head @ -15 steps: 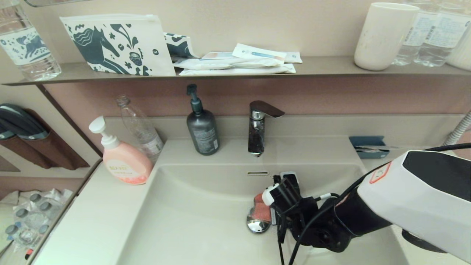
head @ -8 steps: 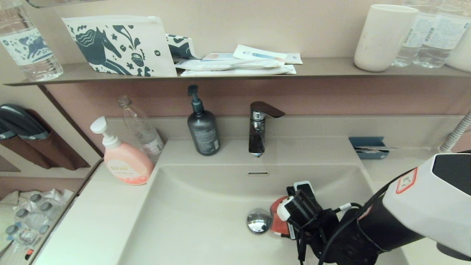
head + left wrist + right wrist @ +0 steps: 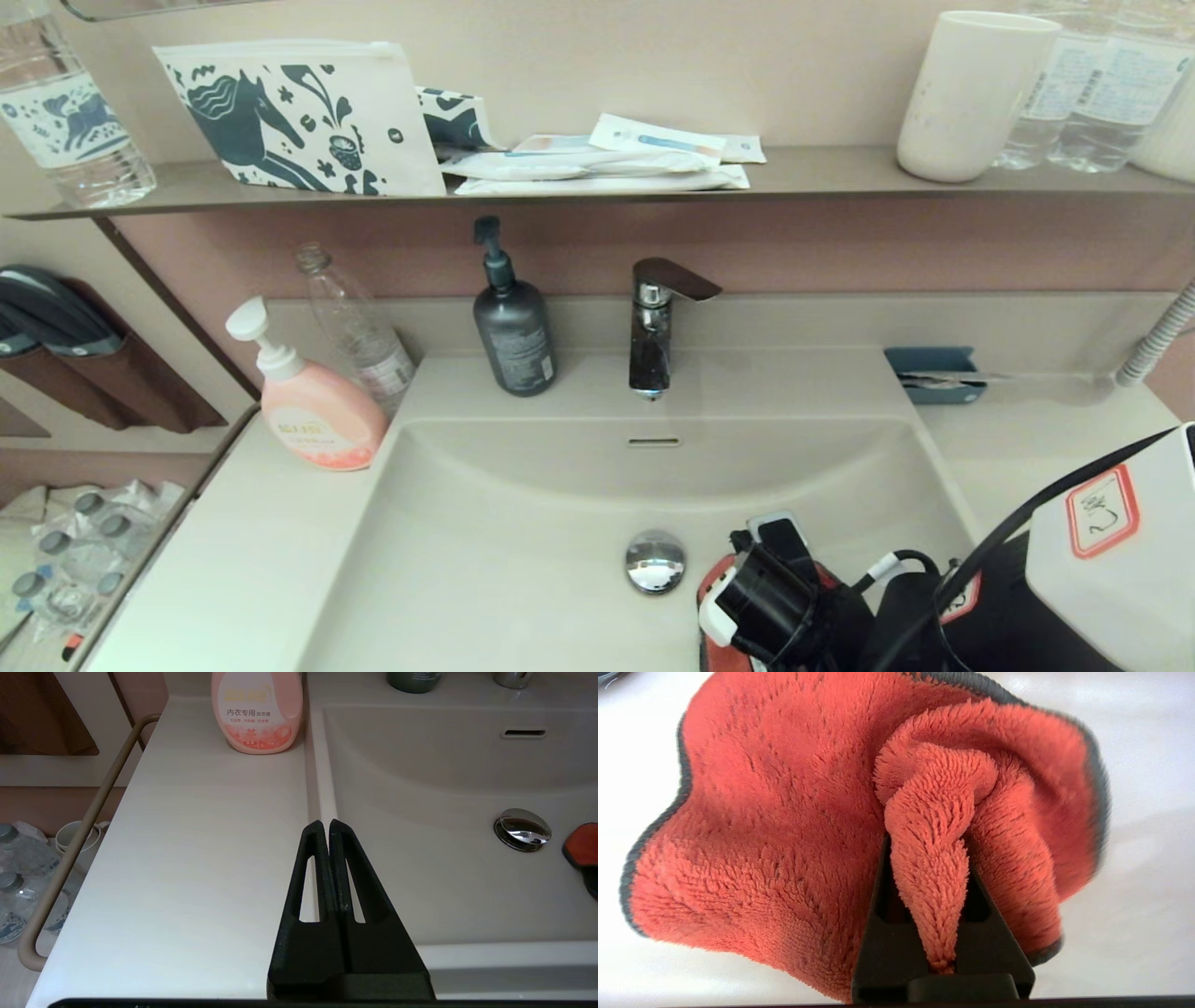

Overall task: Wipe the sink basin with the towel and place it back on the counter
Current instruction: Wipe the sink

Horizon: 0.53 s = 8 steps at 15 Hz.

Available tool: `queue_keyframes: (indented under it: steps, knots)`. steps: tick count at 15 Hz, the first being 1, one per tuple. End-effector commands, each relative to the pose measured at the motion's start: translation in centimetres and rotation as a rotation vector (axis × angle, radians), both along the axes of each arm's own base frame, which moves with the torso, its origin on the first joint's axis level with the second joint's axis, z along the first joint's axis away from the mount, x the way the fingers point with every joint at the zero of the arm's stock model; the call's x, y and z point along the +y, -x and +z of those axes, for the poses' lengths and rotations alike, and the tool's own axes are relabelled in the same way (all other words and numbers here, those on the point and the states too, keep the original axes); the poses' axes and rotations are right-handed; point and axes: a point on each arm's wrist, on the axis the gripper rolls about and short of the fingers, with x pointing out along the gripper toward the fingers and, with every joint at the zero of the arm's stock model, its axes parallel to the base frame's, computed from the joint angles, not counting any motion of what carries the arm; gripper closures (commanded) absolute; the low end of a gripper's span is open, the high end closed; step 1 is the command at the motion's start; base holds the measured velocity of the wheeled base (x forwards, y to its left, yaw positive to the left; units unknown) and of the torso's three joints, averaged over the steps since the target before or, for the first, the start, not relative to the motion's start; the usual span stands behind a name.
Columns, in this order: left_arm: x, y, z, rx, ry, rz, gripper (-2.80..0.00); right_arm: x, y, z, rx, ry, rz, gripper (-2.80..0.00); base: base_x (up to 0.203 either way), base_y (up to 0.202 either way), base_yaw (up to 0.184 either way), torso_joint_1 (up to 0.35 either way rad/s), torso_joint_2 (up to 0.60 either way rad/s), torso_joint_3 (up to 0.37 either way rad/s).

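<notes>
The off-white sink basin (image 3: 504,560) has a chrome drain plug (image 3: 654,562) and an overflow slot (image 3: 653,441). My right gripper (image 3: 927,844) is shut on a raised fold of the orange-red towel (image 3: 775,826). The rest of the cloth lies rumpled on the basin floor. In the head view the towel (image 3: 717,581) lies just right of the plug, near the basin's front, mostly hidden under my right wrist. My left gripper (image 3: 325,823) is shut and empty, above the left rim between the counter (image 3: 201,858) and the basin. The towel's edge (image 3: 581,842) also shows there.
On the left counter stand a pink pump bottle (image 3: 313,411) and a clear bottle (image 3: 359,327). Behind the basin are a dark soap dispenser (image 3: 513,327) and the faucet (image 3: 653,327). A blue tray (image 3: 938,373) sits at the back right. A towel rail (image 3: 70,858) runs along the counter's left side.
My right gripper has dragged the towel across the basin floor, from over the drain plug to its right and toward the basin's front. The plug is now uncovered.
</notes>
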Motion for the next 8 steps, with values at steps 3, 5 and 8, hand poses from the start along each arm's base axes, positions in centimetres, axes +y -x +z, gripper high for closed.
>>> queue_keyframes:
  steps: [3, 5, 8]
  knots:
    - [0.0, 0.0, 0.0, 0.000, 0.000, 0.000, 0.00, 2.9, 0.3, -0.6, 0.032, -0.143, 0.015, 0.00, 0.000, 0.000, 0.000, 0.000, 0.00, 0.000]
    - [0.0, 0.0, 0.0, 0.000, 0.000, 0.000, 0.00, 4.1, -0.4, -0.9, 0.041, -0.190, 0.019, 0.00, 0.000, 0.000, 0.000, 0.000, 0.00, 0.000]
    - [0.0, 0.0, 0.0, 0.000, 0.000, 0.000, 0.00, 6.4, -2.0, -2.7, 0.054, -0.214, 0.029, 0.00, 0.000, 0.000, 0.000, 0.000, 0.00, 0.000]
